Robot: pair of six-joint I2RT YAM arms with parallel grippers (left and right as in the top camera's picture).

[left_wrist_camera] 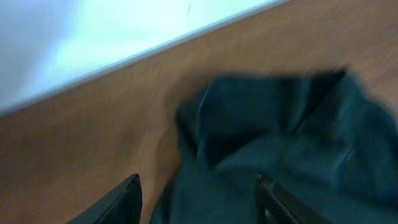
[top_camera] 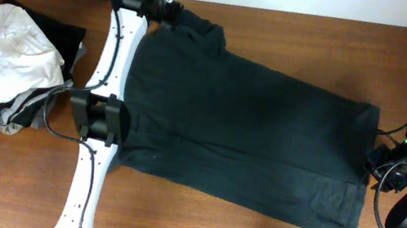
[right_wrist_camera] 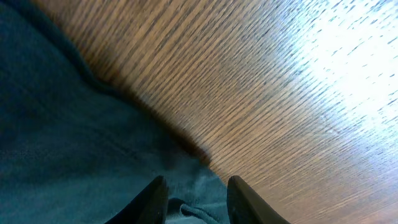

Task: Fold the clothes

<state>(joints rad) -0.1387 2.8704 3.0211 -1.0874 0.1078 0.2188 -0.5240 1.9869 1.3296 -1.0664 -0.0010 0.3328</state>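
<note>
The dark charcoal shirt (top_camera: 242,129) lies spread flat across the table, plain side up. My left gripper (top_camera: 169,11) is at its far left corner, by the bunched sleeve. In the left wrist view that gripper (left_wrist_camera: 199,186) is open, its fingers wide apart over the rumpled cloth (left_wrist_camera: 280,143). My right gripper (top_camera: 377,164) is at the shirt's right edge. In the right wrist view it (right_wrist_camera: 197,190) stands open a little, with the shirt's hem (right_wrist_camera: 62,143) lying loose between the fingertips (right_wrist_camera: 157,193).
A pile of other garments (top_camera: 6,56), white on top of black and grey ones, sits at the table's left end. The left arm's white links (top_camera: 111,74) stretch along the shirt's left edge. The table's far edge (left_wrist_camera: 124,59) meets a white wall.
</note>
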